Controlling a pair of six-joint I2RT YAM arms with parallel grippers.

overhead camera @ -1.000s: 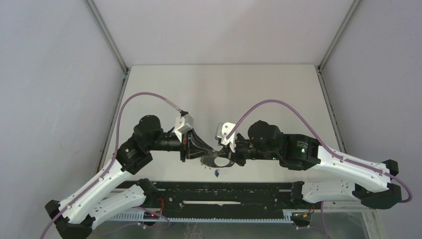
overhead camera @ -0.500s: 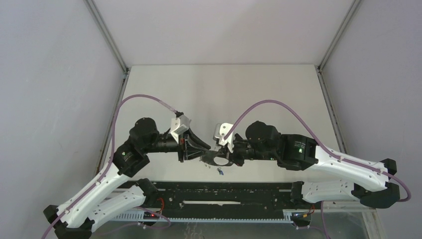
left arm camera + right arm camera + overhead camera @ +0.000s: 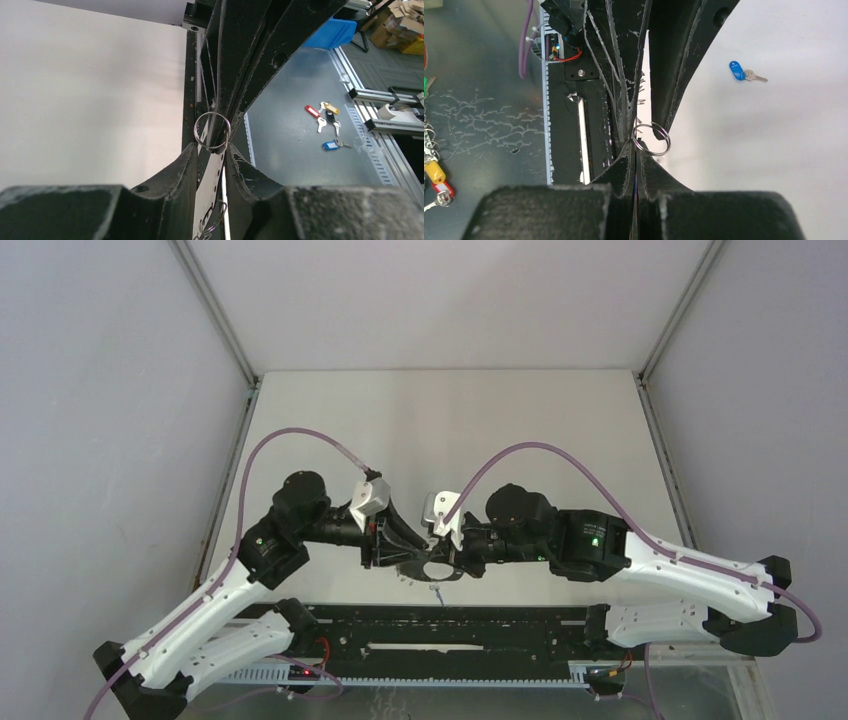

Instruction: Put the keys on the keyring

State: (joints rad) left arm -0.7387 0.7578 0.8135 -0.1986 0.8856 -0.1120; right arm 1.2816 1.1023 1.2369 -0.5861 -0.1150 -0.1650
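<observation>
The keyring is a thin grey hoop (image 3: 430, 569), held by my right gripper alone near the table's near edge. My left gripper (image 3: 409, 554) is slightly open beside it, and one wire loop (image 3: 212, 131) stands just past the fingertips. My right gripper (image 3: 451, 562) is shut on that same loop (image 3: 651, 139) with its tips. One key with a blue tag (image 3: 737, 70) lies on the white table beyond the grippers; the left arm hides it from the top view. A tiny object (image 3: 437, 590) sits just below the hoop, too small to identify.
The black rail (image 3: 450, 625) runs along the near edge, right below the hoop. Other tagged keys, red, yellow, black and blue (image 3: 327, 117), lie on the grey floor beyond the rail, with more (image 3: 435, 175) in the right wrist view. Grey walls close in the table.
The left arm drew back to the left, then returned. The right arm crept left. The hoop and both grippers now sit slightly nearer the rail. The left gripper has opened a little; the right is still shut.
</observation>
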